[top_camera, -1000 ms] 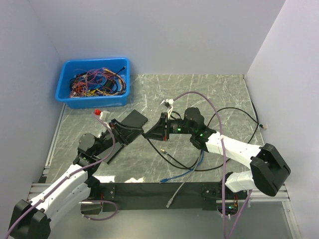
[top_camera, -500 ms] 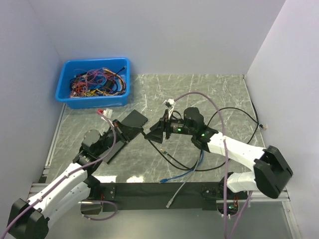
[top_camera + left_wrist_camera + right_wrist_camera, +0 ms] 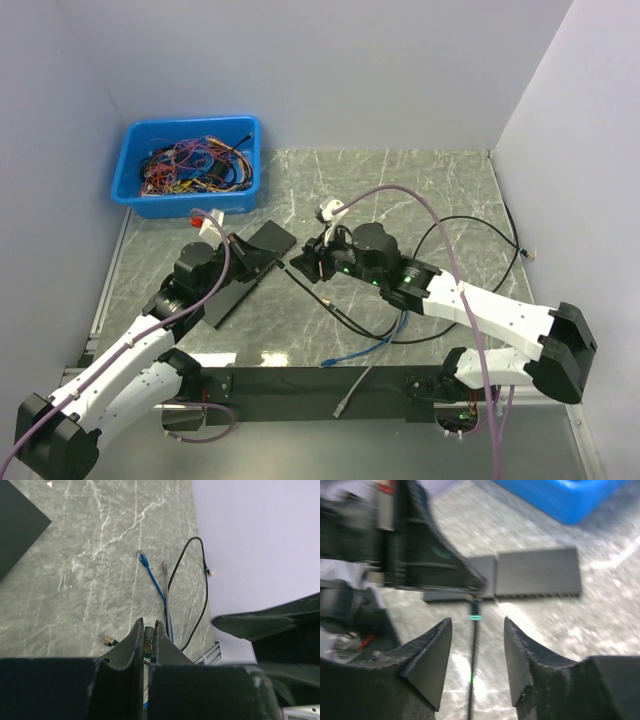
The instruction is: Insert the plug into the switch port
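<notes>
Black cable's plug (image 3: 147, 636) is pinched in the left gripper (image 3: 147, 630), which is clamped tight on it, left of centre on the marble worktop (image 3: 420, 190). Right wrist view shows the same plug at the tip of the left gripper, with the cable (image 3: 471, 670) running down toward the lens. Right gripper (image 3: 476, 621) is spread wide and the cable passes between its fingers. That view is blurred, so contact can't be judged. Dark switch (image 3: 268, 238) lies flat just past the two grippers on the far-left side. Plug sits beside it, not in a port. Port row not resolvable.

Vs 1.0 s ago:
- Right gripper has shifted slightly toward the far side, and its arm is stretched longer across the near-right area.
- Left gripper has pushed away from the near edge, closer to the switch.
- Gap between the grippers is larger.
- Switch, blue bin (image 3: 180, 207) in the far-left corner and loose blue patch cable (image 3: 362, 350) by the near edge are unmoved.
</notes>
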